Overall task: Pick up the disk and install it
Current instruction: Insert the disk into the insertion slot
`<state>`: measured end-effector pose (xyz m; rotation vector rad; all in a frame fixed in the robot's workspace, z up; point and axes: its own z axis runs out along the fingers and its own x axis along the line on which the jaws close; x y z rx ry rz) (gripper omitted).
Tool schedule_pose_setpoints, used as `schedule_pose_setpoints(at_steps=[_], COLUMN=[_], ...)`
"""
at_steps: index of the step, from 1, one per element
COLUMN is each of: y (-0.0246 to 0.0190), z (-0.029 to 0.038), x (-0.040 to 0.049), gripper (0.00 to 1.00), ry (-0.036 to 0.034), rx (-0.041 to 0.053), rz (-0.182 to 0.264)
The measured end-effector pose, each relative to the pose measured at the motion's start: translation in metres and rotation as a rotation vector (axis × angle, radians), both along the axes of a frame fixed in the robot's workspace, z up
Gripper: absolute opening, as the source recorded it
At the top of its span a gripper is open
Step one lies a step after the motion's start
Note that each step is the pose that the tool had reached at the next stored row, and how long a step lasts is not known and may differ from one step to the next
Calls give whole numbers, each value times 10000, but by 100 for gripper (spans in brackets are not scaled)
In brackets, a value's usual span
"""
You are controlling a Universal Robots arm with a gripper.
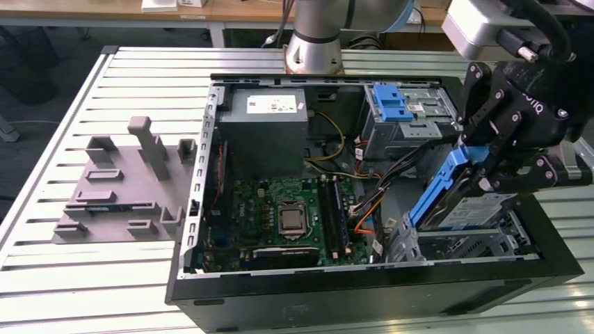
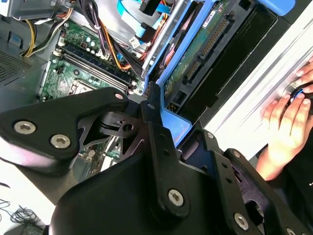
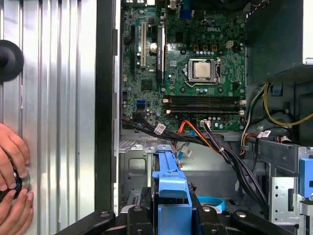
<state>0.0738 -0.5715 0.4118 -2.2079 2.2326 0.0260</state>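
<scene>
Over the open case (image 1: 371, 285), at the exterior view's right, the gripper (image 1: 506, 174) holds the disk (image 1: 461, 207) on edge, jaws clamped on its blue carrier. The disk's lower end tilts down toward the metal bay (image 1: 469, 243) and is not yet seated in it. Pickup looks done, so I'd call this the install step, at the lining-up stage; seating calls for the carrier squared to the bay's rails and kept off the cables (image 1: 394, 174) just beside, while a person's hand (image 3: 12, 161) rests on the table (image 3: 58, 98), well apart.
</scene>
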Motion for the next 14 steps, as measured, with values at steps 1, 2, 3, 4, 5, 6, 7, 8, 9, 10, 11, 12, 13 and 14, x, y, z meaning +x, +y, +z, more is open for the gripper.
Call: schedule_pose_setpoints(at_steps=[1,2,3,4,5,6,7,8,9,10,11,12,13,14], y=[0,0,0,0,0,0,0,0,0,0,0,0,0,0], z=[-11,-21,-31,-41,-51,-63,-75,-87,-98,-110,-122,-134,-145,-155], x=[0,0,0,0,0,0,0,0,0,0,0,0,1,1], gripper=[36,36,36,36,36,36,36,36,36,36,36,36,36,36], ry=[0,0,0,0,0,0,0,0,0,0,0,0,0,0], rx=[1,1,0,0,-1,1,0,0,0,1,0,1,0,0], rz=[0,0,0,0,0,0,0,0,0,0,0,0,0,0])
